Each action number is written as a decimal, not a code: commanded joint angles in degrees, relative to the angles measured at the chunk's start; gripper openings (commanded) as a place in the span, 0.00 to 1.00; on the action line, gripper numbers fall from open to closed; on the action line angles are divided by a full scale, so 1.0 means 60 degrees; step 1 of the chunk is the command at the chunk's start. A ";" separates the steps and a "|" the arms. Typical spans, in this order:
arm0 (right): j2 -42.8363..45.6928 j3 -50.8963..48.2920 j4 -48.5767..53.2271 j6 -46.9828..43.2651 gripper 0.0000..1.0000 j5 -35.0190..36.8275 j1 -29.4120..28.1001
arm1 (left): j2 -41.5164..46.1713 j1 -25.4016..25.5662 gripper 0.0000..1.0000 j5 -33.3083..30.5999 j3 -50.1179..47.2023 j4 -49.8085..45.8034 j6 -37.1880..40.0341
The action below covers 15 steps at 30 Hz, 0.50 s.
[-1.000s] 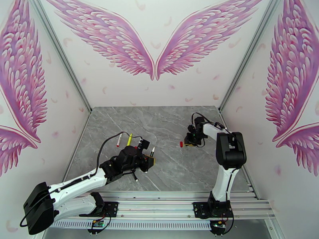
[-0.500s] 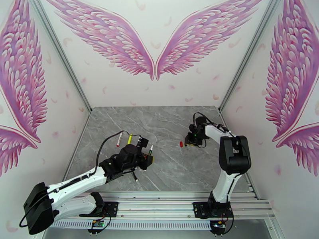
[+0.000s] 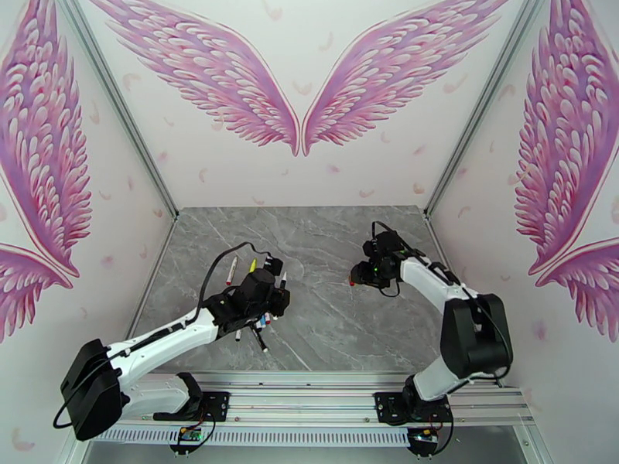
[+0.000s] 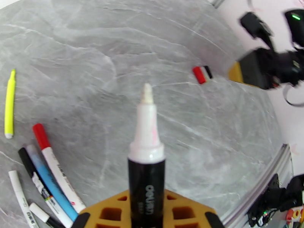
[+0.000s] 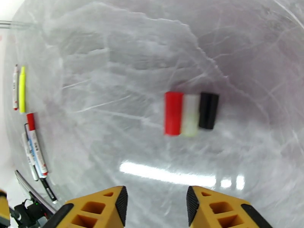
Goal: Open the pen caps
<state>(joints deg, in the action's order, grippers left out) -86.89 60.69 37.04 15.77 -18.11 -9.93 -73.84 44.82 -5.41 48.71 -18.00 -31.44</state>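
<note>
My left gripper (image 4: pixel 146 215) is shut on a black-barrelled pen (image 4: pixel 146 164). Its white nib is bare and points away from the wrist. From above, this gripper (image 3: pixel 272 294) hovers over the left half of the table with the pen (image 3: pixel 282 278) sticking up. Three pen caps (image 5: pixel 192 113), red, white and black, lie side by side on the table. Just short of them, my right gripper (image 5: pixel 155 206) stands open with nothing between its fingers. In the top view the right gripper (image 3: pixel 362 274) sits beside the red cap (image 3: pixel 352 282).
A yellow highlighter (image 4: pixel 9 103) and a red-ended pen (image 3: pixel 231 270) lie at the left. Several more pens (image 4: pixel 49 175) lie bunched beneath my left arm (image 3: pixel 170 334). The grey marble table (image 3: pixel 325 326) ends at a metal rail (image 3: pixel 309 380) in front.
The right gripper's jaws have opened and its elbow has swung out to the right. The left arm has carried the uncapped pen slightly to the left, over the bunched pens.
</note>
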 commanded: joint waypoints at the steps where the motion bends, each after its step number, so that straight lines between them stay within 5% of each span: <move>1: 0.1350 -0.0608 -0.0571 0.0463 0.61 0.0196 -0.0516 | -0.0661 -0.0371 0.00 -0.0539 0.0646 -0.0624 0.0332; 10: 0.3889 -0.1842 -0.1527 0.1313 0.98 -0.0327 -0.1658 | -0.2781 -0.1337 0.01 -0.1438 0.2124 -0.1010 0.1488; 15: 0.4222 -0.2039 -0.1835 0.1343 0.99 -0.0892 -0.1834 | -0.3807 -0.1901 0.02 -0.1632 0.2845 -0.1078 0.2119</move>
<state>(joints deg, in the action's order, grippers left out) -62.72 49.50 28.73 22.63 -20.97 -20.27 -94.43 34.81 -12.93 62.46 -22.63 -22.31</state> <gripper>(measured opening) 0.989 0.183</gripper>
